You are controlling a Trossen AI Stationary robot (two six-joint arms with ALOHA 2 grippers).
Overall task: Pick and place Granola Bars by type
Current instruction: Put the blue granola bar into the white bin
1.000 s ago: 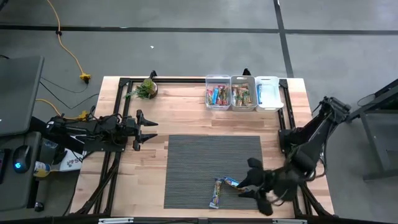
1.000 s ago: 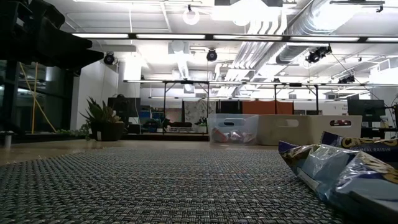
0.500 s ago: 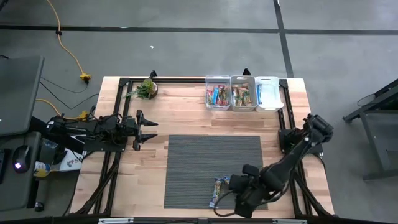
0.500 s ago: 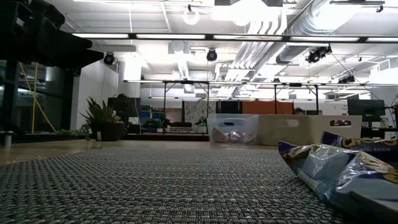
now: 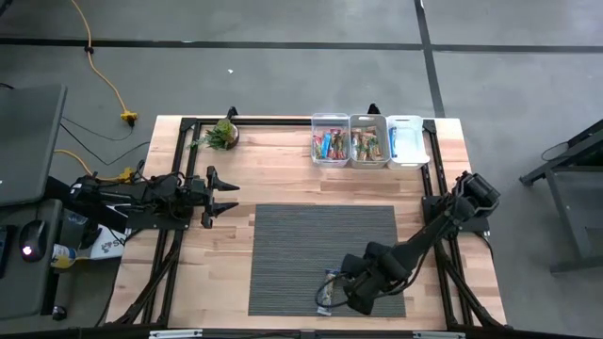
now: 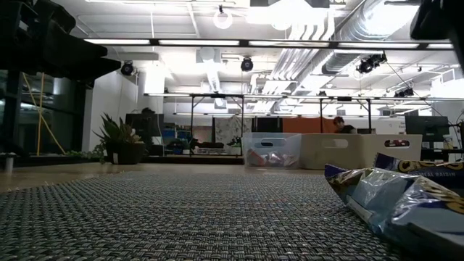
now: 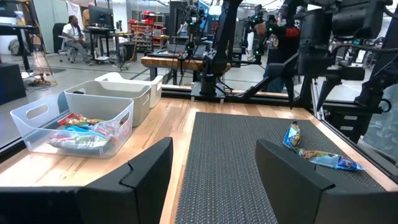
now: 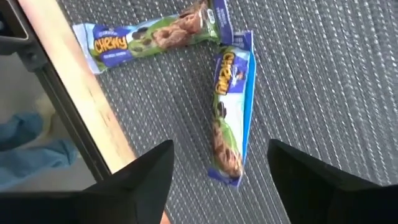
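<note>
From the high view, I have the right gripper low over the lower middle of the frame, above the near edge of the dark grey woven mat, where two shiny blue-wrapped granola bars lie partly under it. The left gripper waits spread at the left of the frame over bare wood. Three rectangular plastic bins, only the left one clear, sit at the upper middle, two with bars already in them.

In the low view, the crinkled blue wrappers fill the lower right corner, flat on the mat; the bins stand far back at centre.

The left wrist view shows its own dark fingers spread wide on nothing, with the bars at the right of the frame and plenty of bare mat between.

In the right wrist view my fingers stand wide apart, holding nothing, straddling the lower of the two bars — it runs lengthwise between them, so I judge the gripper already squared to pinch across the short width. The other bar nearly touches its upper end, so I would descend straight and close near the middle to avoid dragging both. The wooden table edge and frame rail lie close at the left of that frame — little room there; the way toward the bins looks open.
</note>
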